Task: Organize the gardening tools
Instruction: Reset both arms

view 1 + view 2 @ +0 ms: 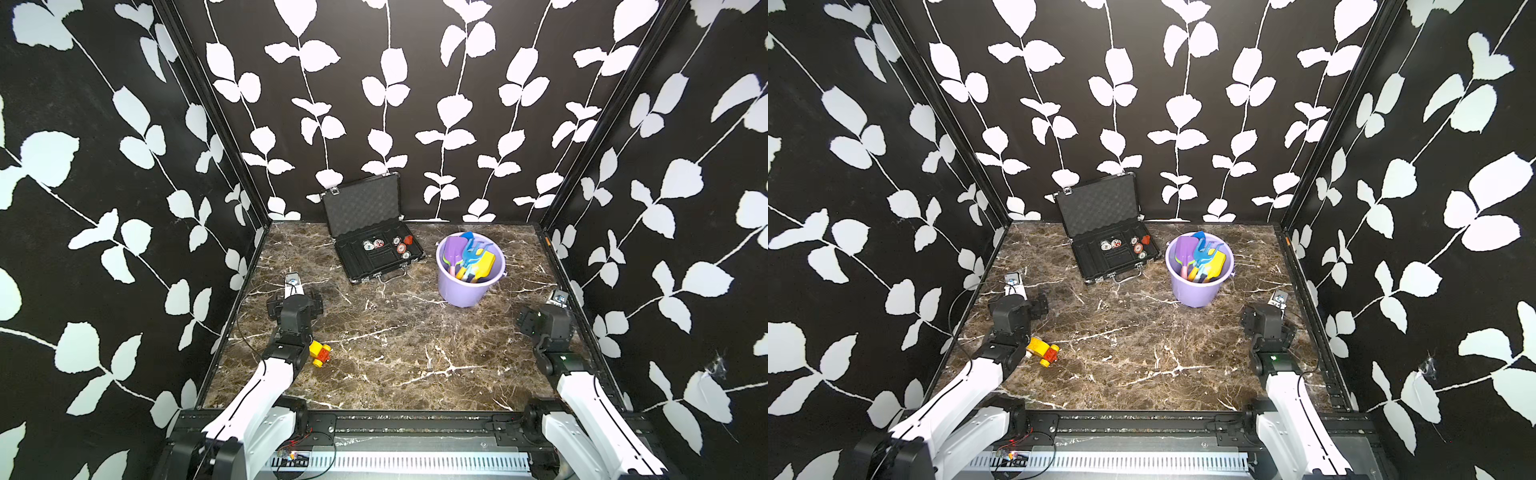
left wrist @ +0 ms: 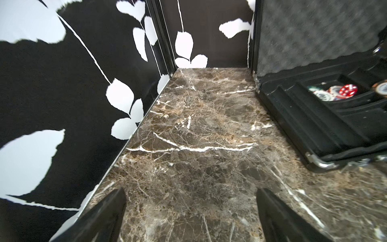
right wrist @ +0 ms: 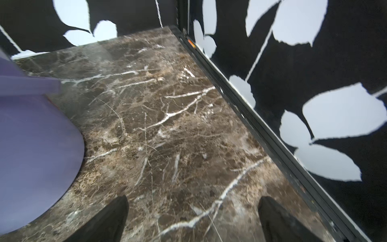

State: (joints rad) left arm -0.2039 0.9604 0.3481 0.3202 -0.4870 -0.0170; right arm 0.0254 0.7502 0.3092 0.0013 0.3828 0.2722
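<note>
One marble table (image 1: 395, 353) covers the whole cell floor and is mostly bare between my two arms. The black case (image 1: 361, 208) is next in size, lid propped open, chips (image 1: 401, 248) in its tray. It sits ahead of the left gripper (image 2: 191, 220), off to the inner side of its fingers (image 2: 104, 215). It's not my job, so I leave it alone.

The purple bucket (image 1: 465, 286) stands upright just beside the right gripper (image 3: 192, 220), on the inner side of its fingers (image 3: 109, 220) and slightly ahead. It looks clear of them.

All the gardening tools (image 1: 469, 257) I can see are inside that bucket, handles down, heads poking past the rim. I can read the purple spade (image 1: 452, 251), blue rake (image 1: 473, 249) and yellow scoop (image 1: 486, 264); the rest overlap too much to count. None lie loose on the table, so I judge the sorting done or nearly so.

The toy car (image 1: 320, 352) lies behind the left fingers, close against that arm. It's a distractor.

The left fingers are spread wide with only marble between them. The right fingers are the same, wide apart and empty. Both sit low near the table's edges, I reckon to keep clear of the bucket.
</note>
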